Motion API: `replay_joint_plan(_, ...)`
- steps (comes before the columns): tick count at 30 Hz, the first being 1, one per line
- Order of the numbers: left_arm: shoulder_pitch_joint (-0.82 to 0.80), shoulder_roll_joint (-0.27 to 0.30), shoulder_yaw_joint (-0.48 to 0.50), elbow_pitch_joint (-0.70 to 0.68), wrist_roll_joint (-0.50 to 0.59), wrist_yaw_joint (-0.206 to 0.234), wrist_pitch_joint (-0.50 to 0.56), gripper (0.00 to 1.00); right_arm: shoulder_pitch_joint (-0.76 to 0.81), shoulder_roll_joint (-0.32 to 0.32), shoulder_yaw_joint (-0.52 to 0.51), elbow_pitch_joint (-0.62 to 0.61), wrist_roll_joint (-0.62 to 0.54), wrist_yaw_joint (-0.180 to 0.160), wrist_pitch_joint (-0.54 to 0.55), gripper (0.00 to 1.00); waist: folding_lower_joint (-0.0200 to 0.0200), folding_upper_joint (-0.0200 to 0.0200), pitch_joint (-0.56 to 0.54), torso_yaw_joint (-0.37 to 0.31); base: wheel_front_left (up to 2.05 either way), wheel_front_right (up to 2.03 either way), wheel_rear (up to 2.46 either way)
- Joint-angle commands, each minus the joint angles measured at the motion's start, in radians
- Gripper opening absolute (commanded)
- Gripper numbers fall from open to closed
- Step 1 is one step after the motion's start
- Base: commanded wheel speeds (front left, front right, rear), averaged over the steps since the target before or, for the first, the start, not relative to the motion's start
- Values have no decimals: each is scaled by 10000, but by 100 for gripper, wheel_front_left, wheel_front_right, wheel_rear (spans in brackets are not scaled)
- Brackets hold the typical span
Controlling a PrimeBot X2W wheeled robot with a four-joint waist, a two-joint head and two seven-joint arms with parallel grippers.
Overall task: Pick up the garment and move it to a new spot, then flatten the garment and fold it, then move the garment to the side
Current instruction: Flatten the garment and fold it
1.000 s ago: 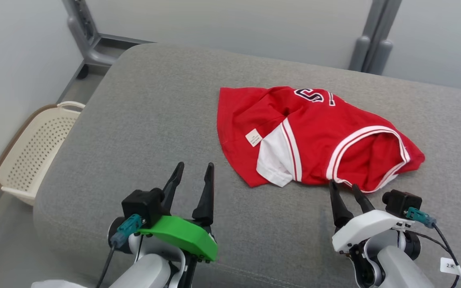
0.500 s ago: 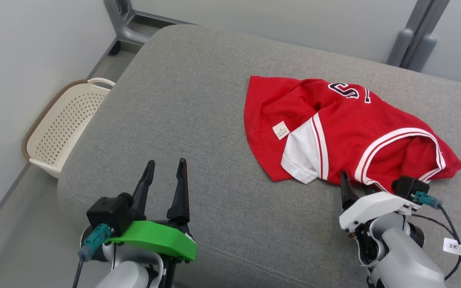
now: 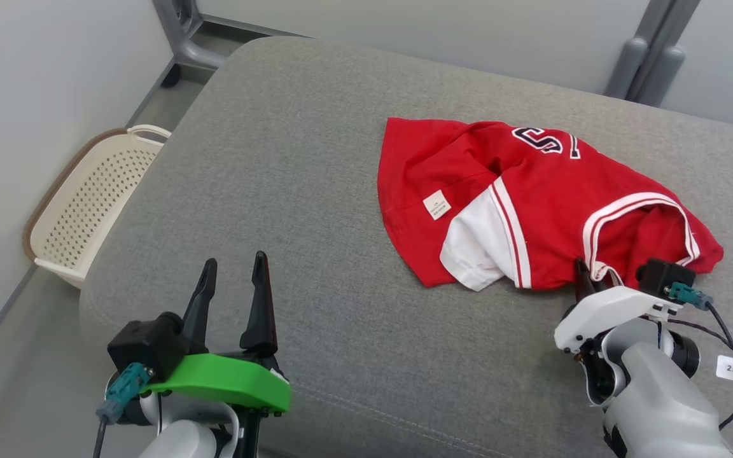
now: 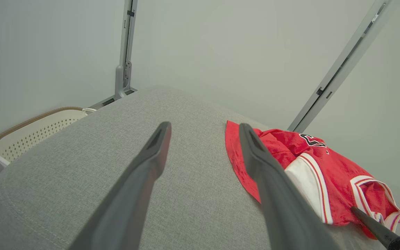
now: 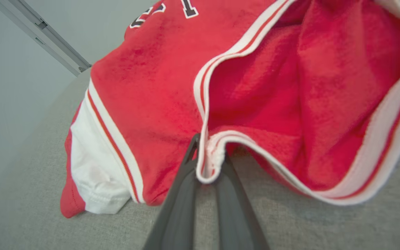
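Garment (image 3: 532, 210) first: where does it lie?
— On the grey cushion (image 3: 277, 159), toward its right half and crumpled, not spread flat.
— Any writing on it?
— Dark numerals (image 3: 541, 140) with a white outline sit at the far edge. A fold cuts them off, so I cannot read them for certain. A small white label (image 3: 436, 205) is sewn near the left hem, but its print is too small to make out. On the right arm's cable hangs a white tag (image 3: 732, 369) reading "2" and a mark I cannot tell.
— Which way does it run?
— In the head view its long axis goes across the cushion from left to right, slanting a little nearer at the right end. The plain red hem is at the left. The opening, edged with white and red trim (image 5: 217, 152), gapes at the near right. A white sleeve panel (image 3: 478, 245) points toward the near edge.
— And the tools?
— The right gripper (image 5: 209, 158) has its fingers pinched together on that trim at the near rim of the opening. The left gripper (image 3: 233, 267) has its fingers spread and holds nothing. It hangs over the near left of the cushion, well apart from the cloth. A cream perforated basket (image 3: 86, 210) stands on the floor at the left.
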Motion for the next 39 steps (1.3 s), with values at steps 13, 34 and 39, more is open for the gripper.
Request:
replay_joint_plan(13,499,59,198,-61,183,-83,-41,100,757,-2713,816,-1795,69,-2,2645,0,0,0,-295,-1496,0,0,0)
replay_joint_plan(34,98,630,171,-201,334,-36,401,100,-378,-5094,1633,-2127,181,-8,4483,0,0,0,620,-2363,0,0,0)
replay_joint_plan(39,4,523,34,27,295,-134,500,100,-986,-5325,1807,-1524,-413,-8,3671,100,0,0,658,-2679,0,0,0)
